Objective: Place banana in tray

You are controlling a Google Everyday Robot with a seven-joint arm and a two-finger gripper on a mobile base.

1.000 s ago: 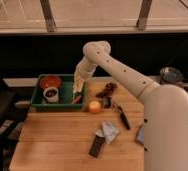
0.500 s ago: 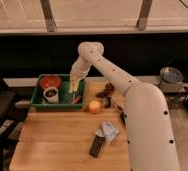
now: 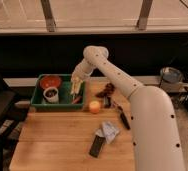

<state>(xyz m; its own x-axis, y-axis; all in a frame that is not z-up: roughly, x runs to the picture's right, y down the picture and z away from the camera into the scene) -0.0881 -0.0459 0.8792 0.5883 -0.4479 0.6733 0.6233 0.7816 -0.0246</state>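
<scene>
My gripper's fingers are pale yellow and hang over the right part of the green tray (image 3: pixel 39 103). My gripper (image 3: pixel 77 80) is at the end of the white arm, just above the tray's right half, with its fingers open and empty. The tray sits at the back left of the wooden table and holds a red bowl (image 3: pixel 50 80) and a white cup (image 3: pixel 51 94).
On the table to the right of the tray lie an orange fruit (image 3: pixel 94 106), a dark red packet (image 3: pixel 107 90), a black tool (image 3: pixel 123 120), a crumpled silvery wrapper (image 3: pixel 108 131) and a dark flat bar (image 3: pixel 97 146). A metal pot (image 3: pixel 170 75) stands at far right.
The arm has moved slightly lower over the tray, and the gripper has opened.
</scene>
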